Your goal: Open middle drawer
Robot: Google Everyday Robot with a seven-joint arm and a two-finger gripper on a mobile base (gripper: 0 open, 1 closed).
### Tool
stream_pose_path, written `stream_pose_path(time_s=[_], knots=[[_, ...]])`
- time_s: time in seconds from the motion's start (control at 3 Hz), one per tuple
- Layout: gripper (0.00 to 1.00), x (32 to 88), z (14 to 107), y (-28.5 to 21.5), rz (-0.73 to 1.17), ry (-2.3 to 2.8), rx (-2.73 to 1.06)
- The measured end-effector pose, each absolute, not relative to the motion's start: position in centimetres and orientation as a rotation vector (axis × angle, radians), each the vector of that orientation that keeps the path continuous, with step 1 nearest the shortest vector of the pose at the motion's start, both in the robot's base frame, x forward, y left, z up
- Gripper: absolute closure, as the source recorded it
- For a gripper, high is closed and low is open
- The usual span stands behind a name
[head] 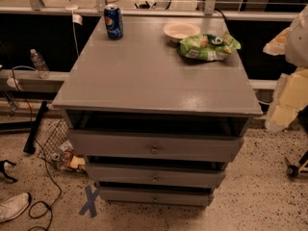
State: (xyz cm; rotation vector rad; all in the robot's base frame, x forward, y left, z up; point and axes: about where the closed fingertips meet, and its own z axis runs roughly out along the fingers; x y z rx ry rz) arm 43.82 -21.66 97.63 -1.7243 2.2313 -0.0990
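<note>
A grey cabinet [154,71] has three drawers stacked in its front. The middle drawer [120,173] is a wide, low grey front with a small round metal knob [154,179] at its centre, and a dark gap shows above it. The taller top drawer [110,146] is above it and the bottom drawer [125,195] below. My gripper [288,95] is a blurred white and pale yellow shape at the right edge, beside the cabinet's right side. It is well away from the middle knob and touches no drawer.
On the cabinet top stand a blue soda can [113,21], a white bowl [181,31] and a green chip bag [208,46]. On a ledge to the left is a water bottle, and on the floor to the left are cables, litter [65,160], a white shoe [13,206] and a blue tape cross [90,200].
</note>
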Motion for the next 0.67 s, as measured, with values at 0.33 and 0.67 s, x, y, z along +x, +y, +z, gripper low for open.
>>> stream_pose_path(time_s=[0.33, 0.67], knots=[[0.0, 43.8, 97.3, -21.6, -0.094, 2.228, -1.724], [0.0, 43.2, 93.3, -21.2, -0.037, 2.228, -1.726]])
